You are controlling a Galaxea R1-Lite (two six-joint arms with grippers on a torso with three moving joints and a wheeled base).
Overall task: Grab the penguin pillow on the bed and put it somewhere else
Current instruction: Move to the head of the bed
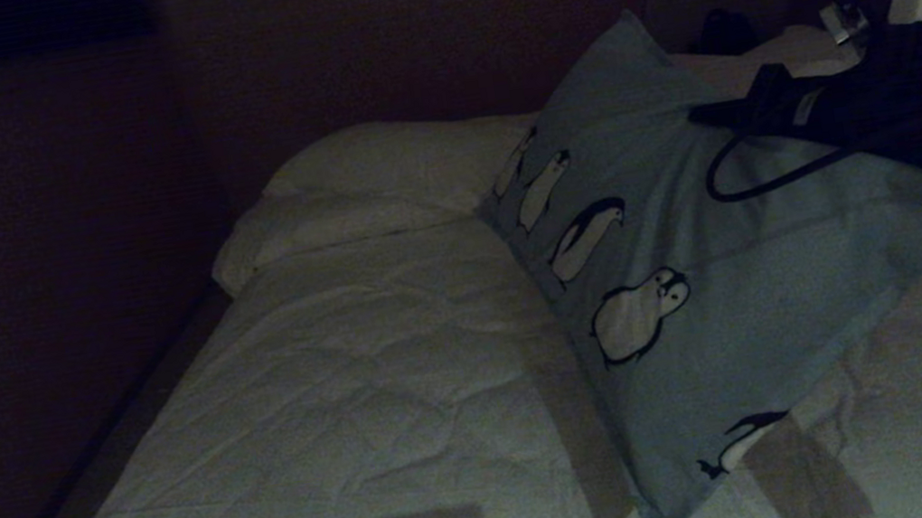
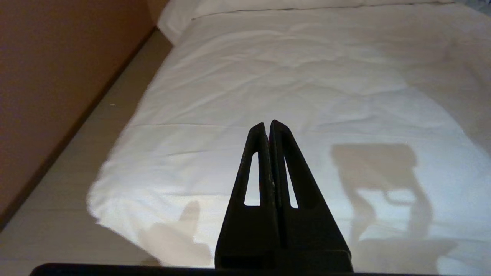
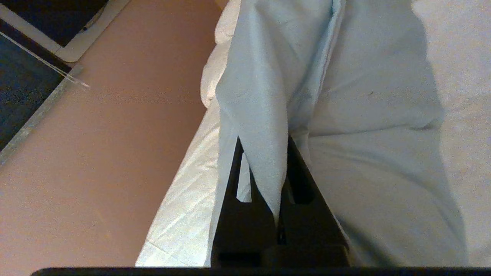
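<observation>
Pinched between my right fingers (image 3: 264, 180) is the penguin pillow (image 1: 701, 278) — one end raised (penguins showing) above the bed (image 1: 352, 385); my left fingers (image 2: 268, 126) hang closed, empty.

Penguin pillow (image 1: 701, 278) held up over bed (image 1: 337, 405), right side

The head view looks down from above the bed (image 1: 334, 388) toward its headboard end. The left wrist view looks low along the same comforter. The right wrist view sits close against the pillow (image 3: 264, 96), also in the head view's right half.
</observation>
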